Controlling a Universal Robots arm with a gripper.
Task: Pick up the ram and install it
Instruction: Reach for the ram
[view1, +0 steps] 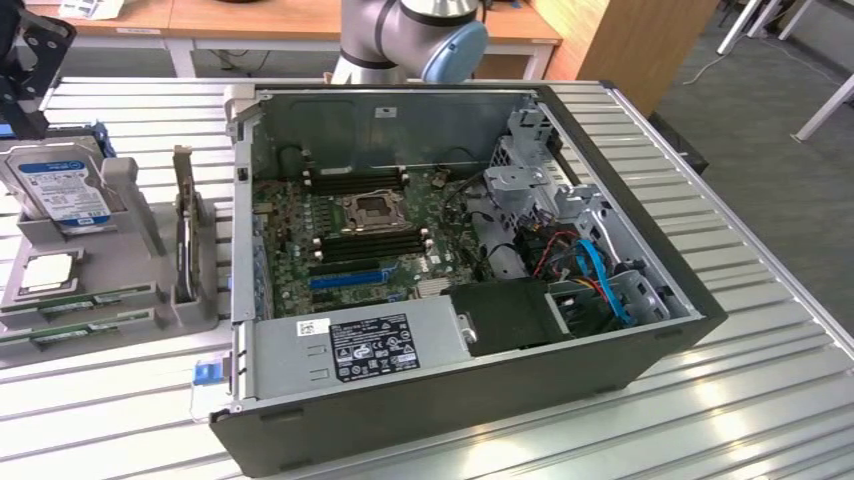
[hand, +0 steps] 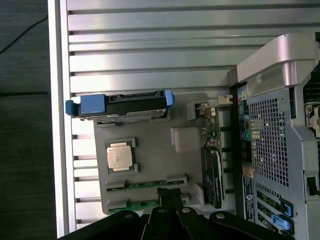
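Wrist view: gripper (hand: 170, 194) is hovering over gray tray (hand: 150, 150), closed up tight, gripping nothing. The ram (hand: 142, 204) is lying in a tray slot w/ 2nd stick (hand: 145, 184) beside it. Risk: descending while closed, it could be hitting the board or nudging the wrong stick.

2 ram sticks (view1: 83, 299) lie in the tray (view1: 200, 300), at the exterior view's left of the case (view1: 441, 410).
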